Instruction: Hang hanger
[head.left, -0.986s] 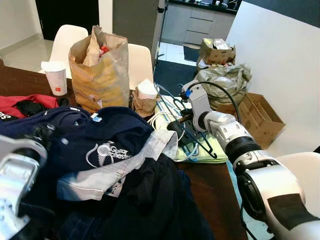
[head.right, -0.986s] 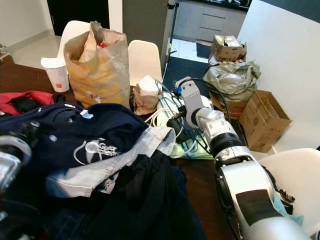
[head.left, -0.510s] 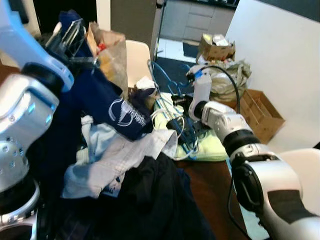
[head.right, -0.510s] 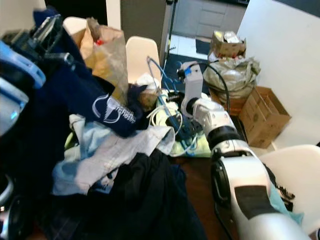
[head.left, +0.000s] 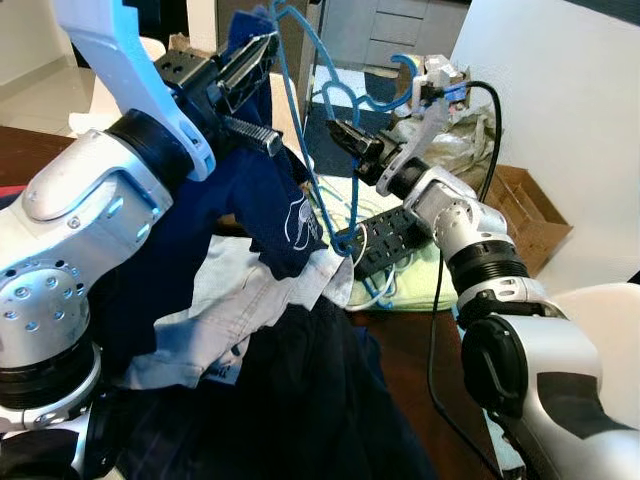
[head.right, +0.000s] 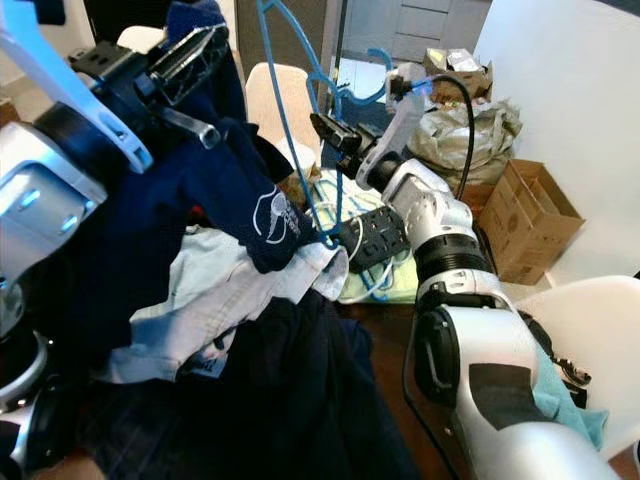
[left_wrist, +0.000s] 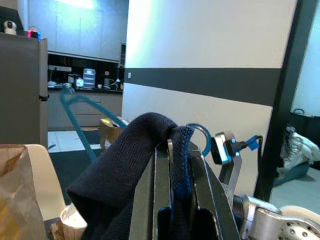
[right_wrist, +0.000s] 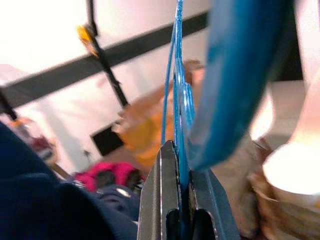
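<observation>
Blue wire hanger (head.left: 318, 110) is up in the air above the table's far right corner, hook end toward the right arm, its long wire legs running down and toward the left arm. Right gripper (head.left: 352, 139) is clamped on it near the neck; in the right wrist view the black fingers (right_wrist: 161, 200) pinch the blue wire between them.

Left gripper (head.left: 243, 72) is raised well above the table's left side, fingers clenched on the navy sweatshirt (head.left: 245, 195), which hangs down from it with its white crest showing. In the left wrist view the dark knit is bunched over and between the fingers.

Key relation: hanger sits just beside the lifted sweatshirt, on the right-arm side, its upper corner close to the left gripper. The right arm carries it; my read is the next move is feeding that hanger arm into the garment's opening.

Below: pale denim shirt (head.left: 250, 310), dark clothes heap (head.left: 300, 410), black power strip (head.left: 385, 235) on a green cloth (head.left: 425, 285). Cardboard box (head.left: 520, 215) on floor beyond the table's right edge.
</observation>
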